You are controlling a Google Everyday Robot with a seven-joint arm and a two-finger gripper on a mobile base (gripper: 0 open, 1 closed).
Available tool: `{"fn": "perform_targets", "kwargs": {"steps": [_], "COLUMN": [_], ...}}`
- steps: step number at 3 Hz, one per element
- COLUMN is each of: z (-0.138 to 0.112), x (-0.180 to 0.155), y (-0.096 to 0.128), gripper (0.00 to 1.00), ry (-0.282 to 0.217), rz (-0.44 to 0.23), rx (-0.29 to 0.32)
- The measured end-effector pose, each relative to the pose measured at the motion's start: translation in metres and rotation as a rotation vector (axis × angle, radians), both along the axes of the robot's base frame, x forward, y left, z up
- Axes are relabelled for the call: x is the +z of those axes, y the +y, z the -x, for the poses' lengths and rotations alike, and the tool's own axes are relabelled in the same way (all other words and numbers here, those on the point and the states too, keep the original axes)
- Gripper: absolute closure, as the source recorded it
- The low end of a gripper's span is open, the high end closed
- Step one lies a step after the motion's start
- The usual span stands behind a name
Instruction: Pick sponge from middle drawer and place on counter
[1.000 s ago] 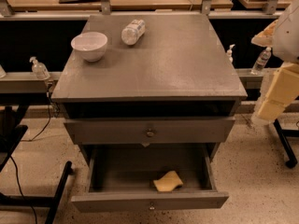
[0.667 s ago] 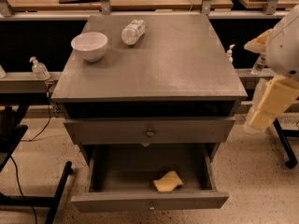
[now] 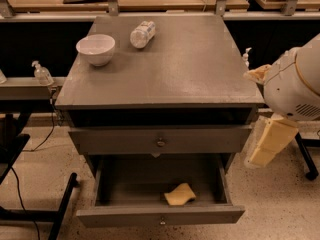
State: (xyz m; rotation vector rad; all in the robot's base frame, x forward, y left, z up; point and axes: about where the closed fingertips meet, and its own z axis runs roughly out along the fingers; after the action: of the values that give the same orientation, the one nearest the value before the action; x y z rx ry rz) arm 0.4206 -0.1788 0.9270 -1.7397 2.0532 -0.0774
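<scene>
Counter (image 3: 190, 69) mostly bare, sponge (image 3: 180, 194) in middle drawer (image 3: 125, 216), gripper (image 3: 263, 145) beside right edge

White bowl (image 3: 95, 49) near sideways plastic bottle (image 3: 142, 34)

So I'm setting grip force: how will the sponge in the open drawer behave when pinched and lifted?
The sponge lies slightly curled on the middle drawer floor, so it probably squashes and bends rather than staying stiff. Being thin and flat, it is likely light and won't roll. The end effector hangs right of the counter, apart from the sponge.
</scene>
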Motion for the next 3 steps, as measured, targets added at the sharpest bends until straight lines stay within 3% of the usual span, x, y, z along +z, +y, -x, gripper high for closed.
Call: {"fn": "perform_targets", "kwargs": {"steps": [1,2,3], "z": [0.003,0.032,0.062], "x": [-0.087,-0.202,-0.277], "y": [0.009,0.011,0.014], "gripper": [0.0,0.0,0.0], "ry": [0.136,0.237,0.301], "rz": [0.04,0.052,0.069], "rx": [0.116,0.314,0.473]}}
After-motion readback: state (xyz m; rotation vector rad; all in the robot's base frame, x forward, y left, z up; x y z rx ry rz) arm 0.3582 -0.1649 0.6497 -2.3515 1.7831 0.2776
